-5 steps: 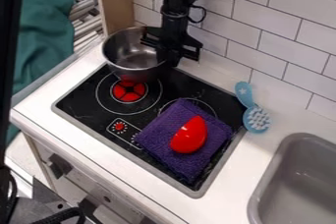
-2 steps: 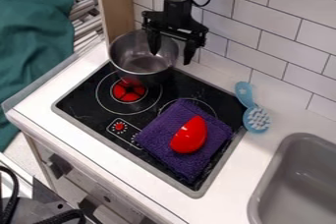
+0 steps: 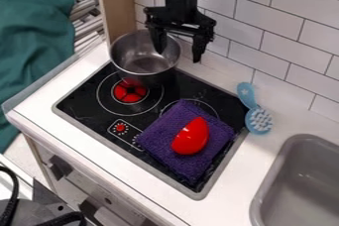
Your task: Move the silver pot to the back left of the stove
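At the back left of the stove [image 3: 86, 108], the silver pot [image 3: 143, 65] is seen upright, set behind the red burner disc [image 3: 124, 92]. The task looks all but done, so the step in hand is judged to be a clean parting from the pot. Whether its base is borne wholly by the stove or partly by the bench [image 3: 49, 95] cannot be told; that is best checked before the tool is taken away.

Over the pot's right side, the tool [image 3: 178, 50] is held wide open, with nothing gripped: one finger is seen over the bowl, the other beyond the rim, towards the tiled wall [image 3: 278, 36]. Both fingers should be kept well spread and lifted straight up until the rim is fully cleared. If sideways travel is begun too soon, the wall may be caught by the inner finger and the pot dragged or tipped.

Farther right, the purple cloth [image 3: 162, 133] with the red object [image 3: 191, 137] on it, and the blue brush [image 3: 258, 119] beside the stove, are best passed over high.
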`<state>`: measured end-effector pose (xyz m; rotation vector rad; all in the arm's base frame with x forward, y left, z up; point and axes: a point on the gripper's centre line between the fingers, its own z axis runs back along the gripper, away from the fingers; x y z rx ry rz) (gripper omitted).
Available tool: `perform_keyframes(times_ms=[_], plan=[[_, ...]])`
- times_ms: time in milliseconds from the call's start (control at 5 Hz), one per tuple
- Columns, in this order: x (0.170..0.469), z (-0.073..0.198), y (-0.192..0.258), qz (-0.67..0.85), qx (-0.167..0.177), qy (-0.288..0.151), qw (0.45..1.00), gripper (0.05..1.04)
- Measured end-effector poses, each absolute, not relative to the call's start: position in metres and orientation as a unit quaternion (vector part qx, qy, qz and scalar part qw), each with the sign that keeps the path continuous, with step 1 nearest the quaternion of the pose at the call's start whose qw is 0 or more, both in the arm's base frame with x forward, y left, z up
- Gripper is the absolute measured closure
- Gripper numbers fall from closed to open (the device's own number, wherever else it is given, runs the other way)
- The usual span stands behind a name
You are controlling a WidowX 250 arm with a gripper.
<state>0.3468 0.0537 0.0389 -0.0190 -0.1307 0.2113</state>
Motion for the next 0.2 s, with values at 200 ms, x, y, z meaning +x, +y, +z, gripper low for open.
perform_keyframes(times_ms=[200], plan=[[0.3449, 0.0394, 0.0476, 0.095, -0.008, -0.060, 0.994, 0.079]])
